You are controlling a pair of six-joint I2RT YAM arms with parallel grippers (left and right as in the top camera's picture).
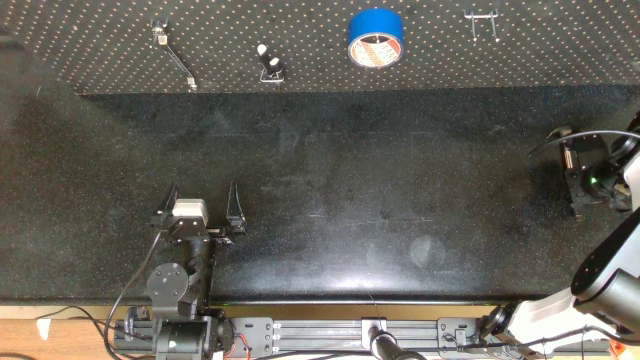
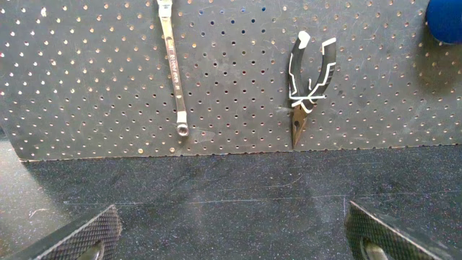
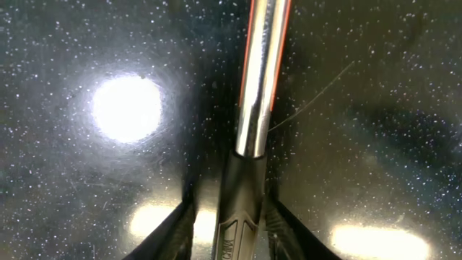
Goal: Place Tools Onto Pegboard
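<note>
On the pegboard (image 1: 90,30) hang a silver wrench (image 1: 175,55) (image 2: 173,65), black-and-white pliers (image 1: 268,62) (image 2: 307,79) and a blue tape roll (image 1: 376,38) (image 2: 446,18). My left gripper (image 1: 203,205) (image 2: 231,238) stands open near the table's front left, facing the board with nothing between its fingers. At the far right edge of the table my right gripper (image 1: 575,170) (image 3: 234,224) points down. It is closing around the black handle of a chrome-shafted tool (image 3: 256,87) (image 1: 562,145), whose shaft runs out over the black tabletop.
An empty metal hook (image 1: 482,22) sticks out of the pegboard at the upper right. The black speckled tabletop (image 1: 380,170) stretches between both arms. Cables and the arm bases run along the front edge.
</note>
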